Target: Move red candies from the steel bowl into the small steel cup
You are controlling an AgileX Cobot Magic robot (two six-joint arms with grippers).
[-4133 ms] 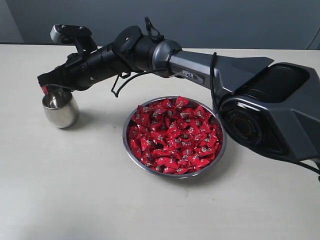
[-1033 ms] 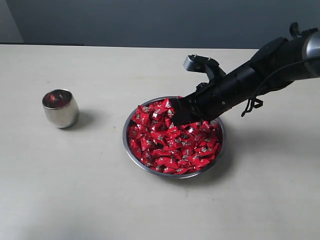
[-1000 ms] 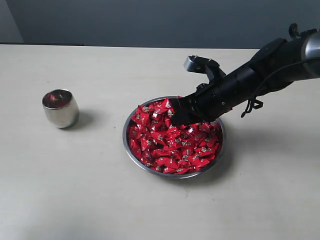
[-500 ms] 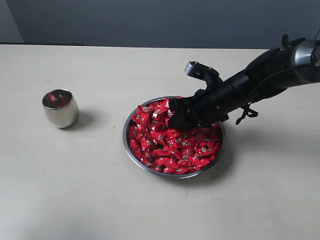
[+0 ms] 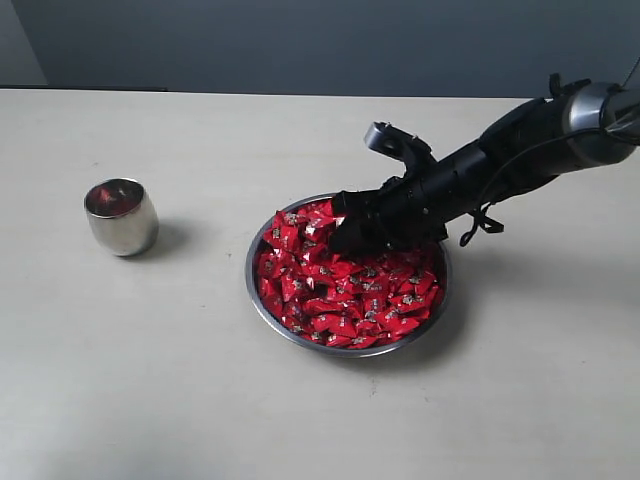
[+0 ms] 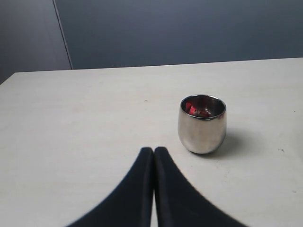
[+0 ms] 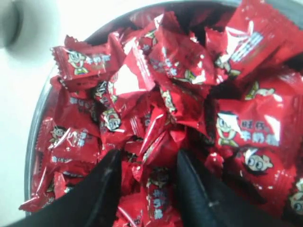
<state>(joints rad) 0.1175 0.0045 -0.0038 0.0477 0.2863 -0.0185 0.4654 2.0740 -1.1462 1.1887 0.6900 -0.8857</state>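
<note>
The steel bowl (image 5: 262, 310) sits mid-table, heaped with red candies (image 5: 345, 295). My right gripper (image 5: 342, 228) reaches in from the right, its tips sunk into the pile at the bowl's far side. In the right wrist view it (image 7: 147, 158) stands open, with red candies (image 7: 161, 142) lying between the two black fingers (image 7: 106, 184). The small steel cup (image 5: 120, 216) stands at the left, with something red inside. The left wrist view shows that cup (image 6: 202, 124) upright a short way beyond my left gripper (image 6: 154, 151), whose jaws are pressed together and empty.
The bowl's rim (image 7: 35, 137) curves along the edge of the right wrist view. Bare table (image 5: 180, 400) lies between cup and bowl and along the front. A dark wall (image 5: 300, 40) runs behind the table's far edge.
My right gripper has pushed lower and rightward into the candy pile, and the arm has dropped with it. Cup and bowl have not moved.
</note>
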